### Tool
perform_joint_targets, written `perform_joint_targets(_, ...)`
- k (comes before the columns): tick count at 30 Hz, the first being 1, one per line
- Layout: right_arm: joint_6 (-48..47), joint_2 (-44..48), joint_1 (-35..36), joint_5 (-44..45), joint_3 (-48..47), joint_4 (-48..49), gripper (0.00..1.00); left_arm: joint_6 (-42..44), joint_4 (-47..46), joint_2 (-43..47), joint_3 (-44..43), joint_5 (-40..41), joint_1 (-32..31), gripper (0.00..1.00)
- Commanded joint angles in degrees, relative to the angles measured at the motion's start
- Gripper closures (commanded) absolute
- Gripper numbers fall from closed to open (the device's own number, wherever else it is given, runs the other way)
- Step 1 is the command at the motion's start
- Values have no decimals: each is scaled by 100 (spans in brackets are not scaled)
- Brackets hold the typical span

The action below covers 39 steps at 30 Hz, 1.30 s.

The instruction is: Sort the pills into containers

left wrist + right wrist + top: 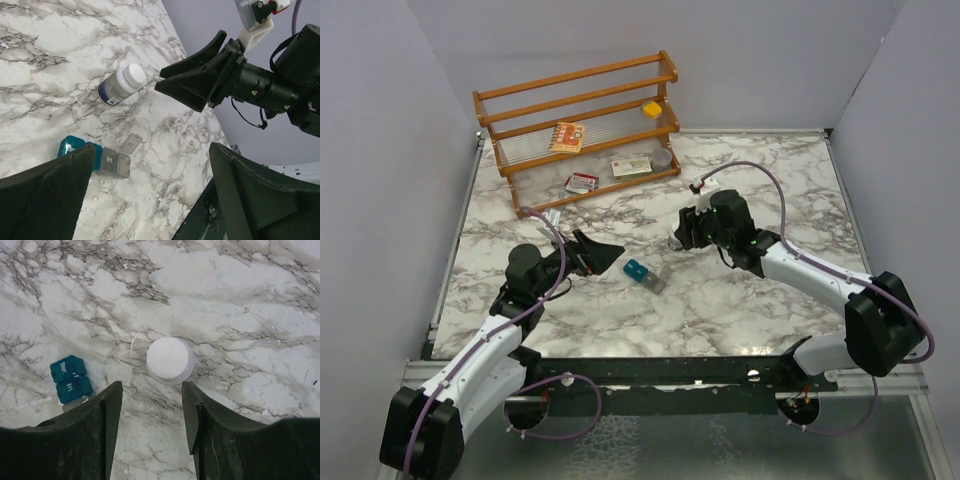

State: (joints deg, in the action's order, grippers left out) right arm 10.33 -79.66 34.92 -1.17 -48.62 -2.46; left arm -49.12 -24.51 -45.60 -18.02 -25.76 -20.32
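Right gripper (151, 392) half open, empty, over bottle (170, 360) | left gripper (152, 147) wide open, empty | containers (643, 273) mid-table, bottle's 8 o'clock | I'd drop straight, straddle the cap (134, 75) evenly, squeeze gently.

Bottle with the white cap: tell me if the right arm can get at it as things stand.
Probably yes. The right gripper hangs over the bottle with jaws parted, bare marble all round it. The containers lie off to one side. Whether the gap suits its width is unclear.
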Motion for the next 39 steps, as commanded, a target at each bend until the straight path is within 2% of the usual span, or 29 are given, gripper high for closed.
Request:
perform_joint_targets(1, -182, -148, 15, 585, 46, 433, 48, 144, -11, 230, 123, 314, 28, 1)
perform_joint_targets(8, -243, -568, 15, 608, -65, 614, 48, 48, -12, 338, 281, 660, 33, 1)
perform_joint_targets(14, -264, -767, 15, 590, 6, 904, 37, 39, -15, 334, 313, 638, 28, 1)
perform_joint_targets(19, -284, -902, 15, 541, -13, 999, 36, 35, -12, 257, 285, 635, 36, 1)
perform_joint_targets(34, -329, -1147, 15, 548, -87, 1061, 49, 9, -16, 162, 229, 638, 31, 1)
perform_joint_targets(39, -347, -1222, 15, 543, -128, 1071, 49, -23, -18, 182, 229, 641, 29, 1)
